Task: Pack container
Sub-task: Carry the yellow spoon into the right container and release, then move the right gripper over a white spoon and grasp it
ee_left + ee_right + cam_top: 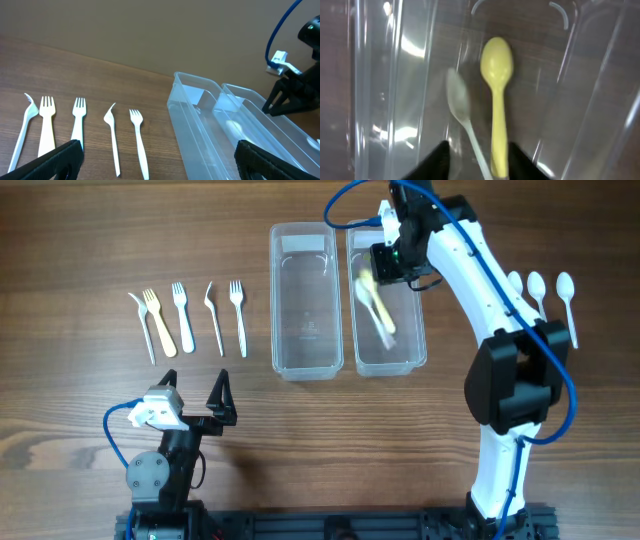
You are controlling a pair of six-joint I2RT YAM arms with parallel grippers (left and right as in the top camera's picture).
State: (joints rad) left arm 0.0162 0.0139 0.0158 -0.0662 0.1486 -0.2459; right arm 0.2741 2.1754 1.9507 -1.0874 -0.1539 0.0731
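Handle of the yellow spoon [496, 70] lies below our spread right jaws, in the container [405, 358]; our left jaws gape too.

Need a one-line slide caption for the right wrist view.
Right tool, open, hovers over a yellow spoon and a white spoon lying inside the clear container.
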